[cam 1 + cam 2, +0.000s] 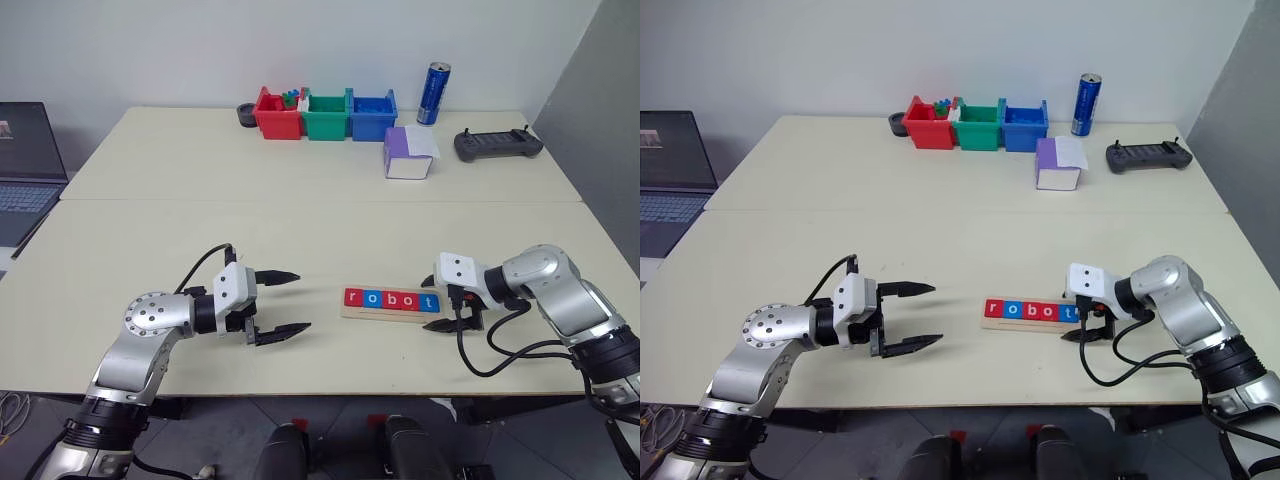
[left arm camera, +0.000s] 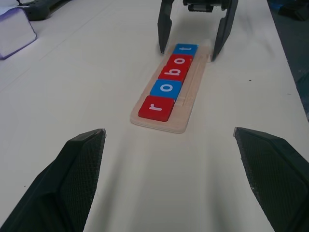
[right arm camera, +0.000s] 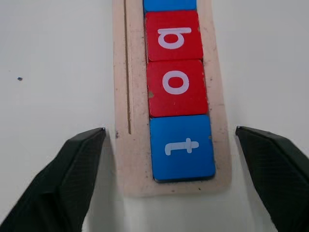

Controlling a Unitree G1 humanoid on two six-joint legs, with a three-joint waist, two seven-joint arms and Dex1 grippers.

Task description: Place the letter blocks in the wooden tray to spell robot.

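Near the table's front edge, wooden tray [image 1: 392, 309] holds letter blocks [image 1: 392, 299] spelling "robot". Right gripper [image 3: 166, 140] straddles the tray's "t" end, fingers apart, touching nothing. Left gripper [image 1: 287, 303] spread wide, empty.

Along your table's [image 1: 300, 220] far edge: red bin [image 1: 277, 116], green bin [image 1: 324, 117], blue bin [image 1: 372, 117], a blue can [image 1: 433, 94], and a black controller [image 1: 498, 145] toward the far right corner.

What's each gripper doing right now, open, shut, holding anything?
Left gripper: open, holding nothing, over bare table left of the wooden tray.
Right gripper: open, holding nothing, fingers either side of the tray's end by the blue t block.
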